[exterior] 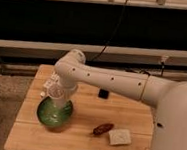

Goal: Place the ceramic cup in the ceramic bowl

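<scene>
Green ceramic bowl (54, 113) sits on wooden desk (80, 138); pincer (55, 93) directly above it, ceramic cup (55, 92) there; grip state cannot tell.

One hand (55, 91), one cup (55, 96), one bowl (42, 115), one table (80, 141).

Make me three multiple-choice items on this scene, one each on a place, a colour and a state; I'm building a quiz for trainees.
1. Where is the ceramic cup?
A. Over the ceramic bowl
B. Beside the white carton
C. On the floor

2. What colour is the bowl?
A. Red
B. Green
C. Blue

3. Where is the gripper?
A. At the cup, above the bowl
B. Over the carton
C. Off the wooden table

Answers: 1 A, the cup overlaps the bowl's near-left rim; 2 B, its glossy inside is green; 3 A, the arm ends at the cup.
</scene>
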`<state>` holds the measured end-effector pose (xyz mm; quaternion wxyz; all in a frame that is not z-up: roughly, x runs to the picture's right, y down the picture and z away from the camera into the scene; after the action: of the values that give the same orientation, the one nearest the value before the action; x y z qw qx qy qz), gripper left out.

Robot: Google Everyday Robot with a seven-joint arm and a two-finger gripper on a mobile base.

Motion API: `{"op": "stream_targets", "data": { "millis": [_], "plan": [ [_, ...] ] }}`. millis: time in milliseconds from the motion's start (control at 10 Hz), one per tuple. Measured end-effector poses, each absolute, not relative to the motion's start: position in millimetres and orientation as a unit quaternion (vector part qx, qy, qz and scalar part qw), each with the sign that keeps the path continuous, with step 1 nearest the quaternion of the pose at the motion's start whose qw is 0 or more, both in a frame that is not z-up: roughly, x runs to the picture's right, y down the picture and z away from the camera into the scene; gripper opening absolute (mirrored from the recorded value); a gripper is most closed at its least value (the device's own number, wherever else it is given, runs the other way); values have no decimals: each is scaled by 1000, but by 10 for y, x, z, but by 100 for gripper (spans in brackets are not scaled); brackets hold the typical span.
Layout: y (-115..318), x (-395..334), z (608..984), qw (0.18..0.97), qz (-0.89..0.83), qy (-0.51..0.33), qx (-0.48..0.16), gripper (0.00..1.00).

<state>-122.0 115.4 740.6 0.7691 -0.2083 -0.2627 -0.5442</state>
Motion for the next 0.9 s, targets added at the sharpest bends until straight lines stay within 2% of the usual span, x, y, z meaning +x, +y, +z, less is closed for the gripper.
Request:
{"op": "stream_targets", "data": {
  "millis": [900],
  "plan": [
    [1172,-1248,7378,769,-541,-274,-202,4]
  ]
}}
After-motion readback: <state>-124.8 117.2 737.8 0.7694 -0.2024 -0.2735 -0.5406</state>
